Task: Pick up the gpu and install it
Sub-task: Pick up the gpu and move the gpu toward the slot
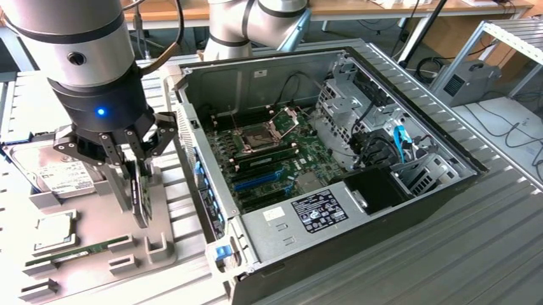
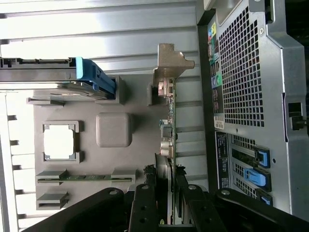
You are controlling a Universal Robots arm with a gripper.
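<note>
The gpu (image 1: 141, 198) hangs on edge above the grey holder (image 1: 106, 219), at the exterior view's left beside the open computer case (image 1: 246, 76). My gripper (image 1: 136, 170) is straight above it, with its fingers down on both faces of the card's upper part. In the wrist view the gpu (image 2: 168, 121) shows edge-on, with its silver bracket (image 2: 171, 60) at the far end. There the gripper (image 2: 166, 176) is closed on the card. The card's lower edge is clear of the holder.
The holder carries a silver hard drive (image 1: 60, 175), a square processor (image 1: 53, 230) and a green memory stick (image 1: 81, 249). The case lies open with the motherboard (image 1: 271, 152) and its blue slots (image 1: 254, 181) facing up. Ribbed metal table (image 1: 441, 254) surrounds it.
</note>
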